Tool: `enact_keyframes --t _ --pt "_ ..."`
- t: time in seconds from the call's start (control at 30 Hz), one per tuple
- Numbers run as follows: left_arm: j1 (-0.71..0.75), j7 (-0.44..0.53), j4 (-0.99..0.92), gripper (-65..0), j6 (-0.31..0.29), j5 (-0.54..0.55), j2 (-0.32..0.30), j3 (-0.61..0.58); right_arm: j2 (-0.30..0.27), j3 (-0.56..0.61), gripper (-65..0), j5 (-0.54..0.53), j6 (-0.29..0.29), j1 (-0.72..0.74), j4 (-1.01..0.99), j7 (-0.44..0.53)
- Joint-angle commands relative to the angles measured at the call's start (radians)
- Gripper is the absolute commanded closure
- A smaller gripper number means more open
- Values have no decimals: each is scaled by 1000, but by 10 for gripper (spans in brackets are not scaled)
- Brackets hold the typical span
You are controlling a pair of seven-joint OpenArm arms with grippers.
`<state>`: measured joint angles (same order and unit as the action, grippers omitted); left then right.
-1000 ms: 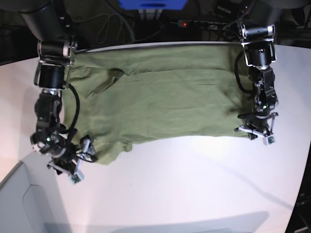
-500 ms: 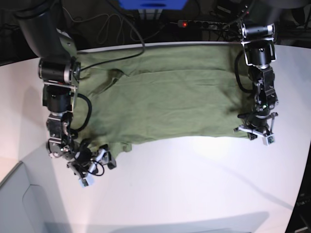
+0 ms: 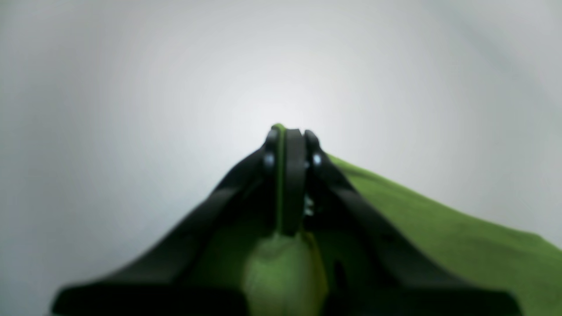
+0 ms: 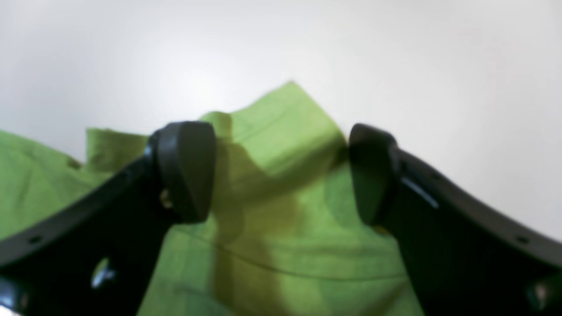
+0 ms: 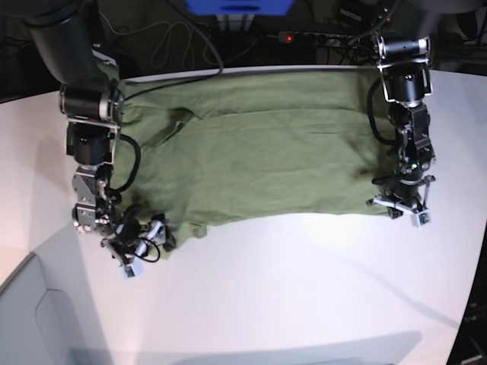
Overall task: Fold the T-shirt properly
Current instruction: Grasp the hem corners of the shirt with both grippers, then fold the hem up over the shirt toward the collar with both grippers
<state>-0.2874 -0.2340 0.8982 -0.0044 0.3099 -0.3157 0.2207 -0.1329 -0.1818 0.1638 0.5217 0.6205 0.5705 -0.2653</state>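
The olive-green T-shirt lies spread flat across the far half of the white table. My left gripper stands at the shirt's near right corner. In the left wrist view this left gripper is shut on a thin edge of the T-shirt. My right gripper is at the shirt's near left corner. In the right wrist view the right gripper is open, and a pointed flap of the T-shirt lies between its fingers.
A power strip with a red light, cables and a blue object sit behind the table's far edge. A grey panel lies at the near left corner. Bare white tabletop fills the near half.
My right gripper has swung rightward and down onto the shirt's near left corner. The left arm and its grip have not moved.
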Motion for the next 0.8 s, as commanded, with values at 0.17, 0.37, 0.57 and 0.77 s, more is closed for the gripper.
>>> enact_keyframes --t 0.17,0.37,0.57,0.77 --pt "0 -52 0 0 5 -7 -6 -1 -7 0 -125 -13 1 26 23 21" --pt "0 -52 3 0 5 -1 -6 -1 -7 -2 -3 -13 1 3 118 14" --pt "40 -60 138 0 5 -1 -6 -1 -7 -8 0 -14 1 -104 365 -82" --pt "95 -61 238 0 5 1 -6 6 -7 -9 0 -14 1 -235 569 -133"
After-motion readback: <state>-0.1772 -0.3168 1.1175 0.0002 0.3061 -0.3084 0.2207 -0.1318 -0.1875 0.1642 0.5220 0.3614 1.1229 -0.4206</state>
